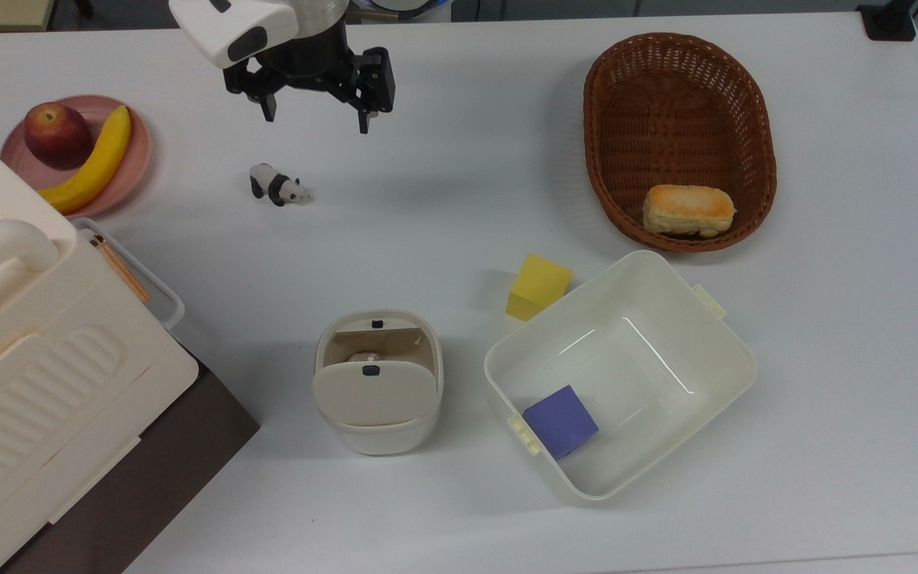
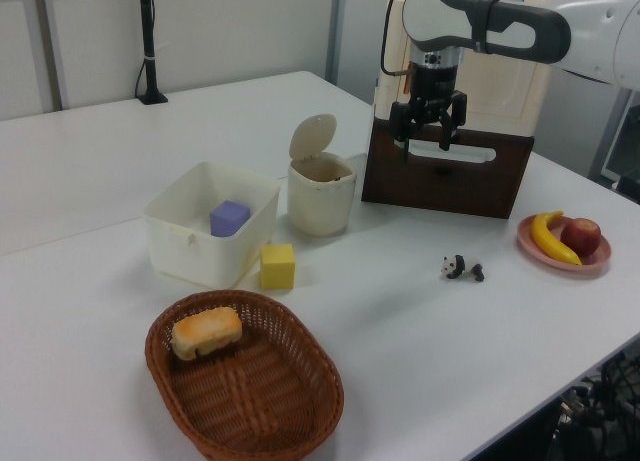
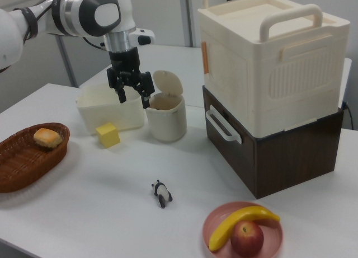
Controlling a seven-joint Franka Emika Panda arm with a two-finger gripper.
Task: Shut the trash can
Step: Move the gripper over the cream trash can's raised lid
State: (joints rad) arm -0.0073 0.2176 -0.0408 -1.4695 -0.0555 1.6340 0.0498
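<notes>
The trash can (image 1: 383, 434) is a small cream-white bin at the front middle of the table. Its hinged lid (image 1: 374, 395) stands up, leaving the top uncovered. In the left view the trash can (image 2: 320, 201) sits beside the white tub with its lid (image 2: 313, 136) raised. My gripper (image 1: 315, 118) is open and holds nothing. It hangs in the air near the top view's upper edge, well apart from the bin. The right view shows the gripper (image 3: 133, 100) raised beside the trash can (image 3: 166, 121).
A white tub (image 1: 666, 271) holds a purple block (image 1: 561, 420); a yellow block (image 1: 539, 285) lies beside it. A wicker basket (image 1: 762, 127) holds bread (image 1: 688, 210). A panda figure (image 1: 278, 186) and a fruit plate (image 1: 140, 151) lie near a big cream box (image 1: 52, 375).
</notes>
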